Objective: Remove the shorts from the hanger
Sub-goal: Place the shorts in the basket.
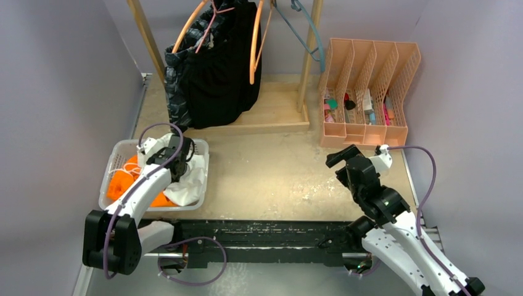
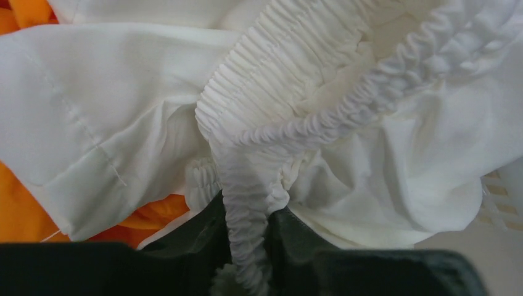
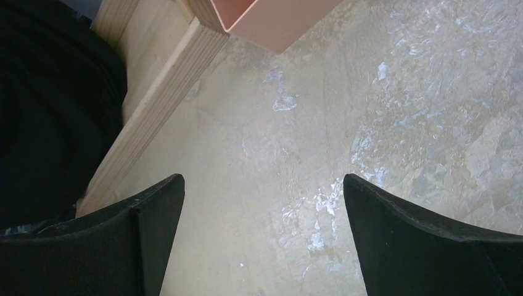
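The white shorts (image 1: 188, 179) are plain, soft and crumpled, with a finely gathered elastic waistband. They lie heaped in the basket (image 1: 114, 161), spilling toward its right wall and covering part of the orange shorts (image 1: 120, 185). The orange shorts are bright, with a white drawstring, and fill the basket's left side. The left end effector (image 2: 247, 243) is down in the basket, its jaws nearly closed and pinching a bunched strand of the white waistband (image 2: 247, 203). The rest of the white fabric spreads out just beyond the fingertips, with orange cloth (image 2: 18, 209) showing beneath it. Behind the basket, the black shorts (image 1: 225, 74) and the dark plaid-like camo shorts (image 1: 176, 80) hang on orange hangers (image 1: 254, 43) from the wooden rack (image 1: 271, 114), black to the right of camo. Well right of the basket, the right end effector (image 3: 262, 185) hovers over bare bench (image 1: 271, 166), its jaws spread wide and holding nothing, with a dark fold of the black shorts (image 3: 49, 92) at the edge of its view.
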